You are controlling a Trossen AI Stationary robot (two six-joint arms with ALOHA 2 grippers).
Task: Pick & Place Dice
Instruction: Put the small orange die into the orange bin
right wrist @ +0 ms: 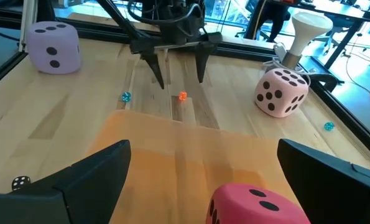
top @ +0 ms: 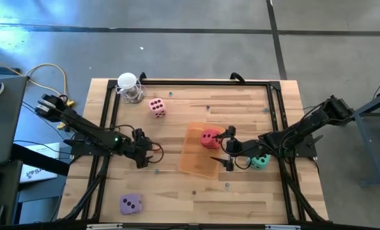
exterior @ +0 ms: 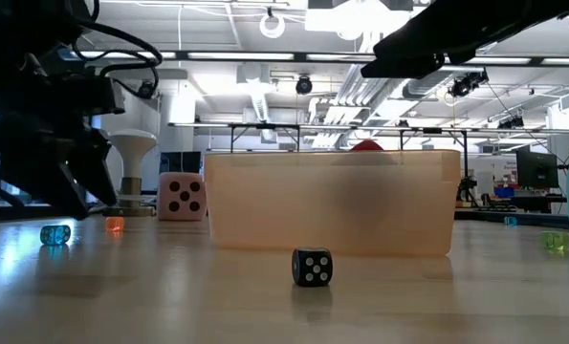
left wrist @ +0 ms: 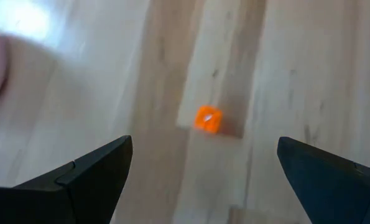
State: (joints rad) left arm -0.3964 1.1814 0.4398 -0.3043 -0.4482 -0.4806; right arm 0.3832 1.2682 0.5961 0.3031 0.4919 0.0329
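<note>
My left end effector (top: 149, 155) hangs wide open over the tabletop (top: 177, 198), nothing in it, a tiny orange die (left wrist: 208, 119) below between its fingers. My right end effector (top: 228, 147) is wide open too, empty, at the orange tray (top: 193, 160) edge just beside the red die (top: 209, 138) on the tray. Teal die (top: 260, 161) sits under my right arm. Pink die (top: 157, 107) is near the white lamp (top: 128, 86). Lilac die (top: 131, 204) is at the near left corner, well apart.

Left gripper (top: 149, 155) (low) open; right gripper (top: 227, 148) open.
</note>
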